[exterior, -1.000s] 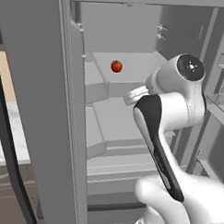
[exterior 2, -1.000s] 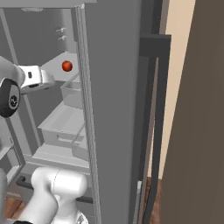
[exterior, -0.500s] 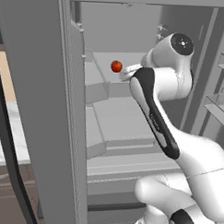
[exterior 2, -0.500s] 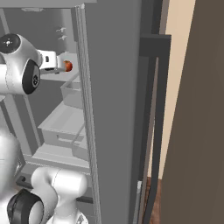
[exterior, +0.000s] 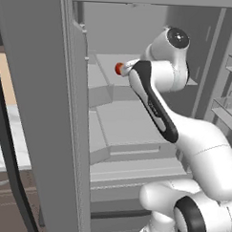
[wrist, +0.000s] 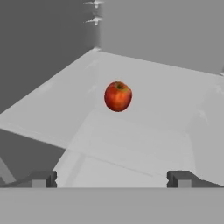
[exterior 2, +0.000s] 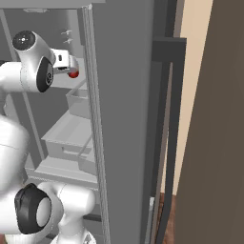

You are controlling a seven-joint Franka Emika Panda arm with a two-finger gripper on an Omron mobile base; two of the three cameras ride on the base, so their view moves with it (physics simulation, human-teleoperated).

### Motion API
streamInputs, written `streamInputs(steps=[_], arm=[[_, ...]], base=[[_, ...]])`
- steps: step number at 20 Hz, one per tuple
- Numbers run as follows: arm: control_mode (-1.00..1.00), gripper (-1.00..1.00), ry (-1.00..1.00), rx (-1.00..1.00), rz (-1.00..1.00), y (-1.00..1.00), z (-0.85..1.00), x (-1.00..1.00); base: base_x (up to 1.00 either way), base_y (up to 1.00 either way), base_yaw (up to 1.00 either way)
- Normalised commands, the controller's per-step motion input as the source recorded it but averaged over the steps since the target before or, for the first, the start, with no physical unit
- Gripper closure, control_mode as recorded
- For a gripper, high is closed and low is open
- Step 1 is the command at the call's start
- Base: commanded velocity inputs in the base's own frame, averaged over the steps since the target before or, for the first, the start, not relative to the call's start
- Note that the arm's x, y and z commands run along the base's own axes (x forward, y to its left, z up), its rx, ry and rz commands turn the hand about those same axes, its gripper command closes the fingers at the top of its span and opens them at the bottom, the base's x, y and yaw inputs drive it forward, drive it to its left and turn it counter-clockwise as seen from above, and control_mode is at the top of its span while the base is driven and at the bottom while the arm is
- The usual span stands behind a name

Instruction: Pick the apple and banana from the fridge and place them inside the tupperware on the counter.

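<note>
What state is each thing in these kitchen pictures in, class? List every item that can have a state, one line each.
fridge: door open, pale shelves and drawers exposed.
apple: resting on a fridge shelf, not gripped, ahead of the fingertips.
gripper: open, jaws spread wide, empty, pointed at the apple.
drawers: shut, as far as the right base view shows.

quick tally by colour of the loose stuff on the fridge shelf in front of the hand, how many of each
red: 1, the apple on the pale shelf
yellow: 0 in sight
total: 1
</note>
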Motion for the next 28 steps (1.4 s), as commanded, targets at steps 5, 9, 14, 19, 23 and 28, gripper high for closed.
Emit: streamInputs(steps=[5,9,14,19,23,28], arm=[[-1.0,-1.0,0.0,0.0,0.0,0.0,0.0,0.47],[-1.0,-1.0,0.0,0.0,0.0,0.02,0.0,0.43],[-1.0,-1.0,0.0,0.0,0.0,0.07,-0.01,0.37],[-1.0,-1.0,0.0,0.0,0.0,0.09,-0.05,0.34],[-1.0,-1.0,0.0,0.0,0.0,0.07,-0.1,0.34],[-1.0,-1.0,0.0,0.0,0.0,0.05,-0.12,0.31]], base=[[0.0,0.0,0.0],[0.0,0.0,0.0],[0.0,0.0,0.0],[0.0,0.0,0.0],[0.0,0.0,0.0],[0.0,0.0,0.0]])
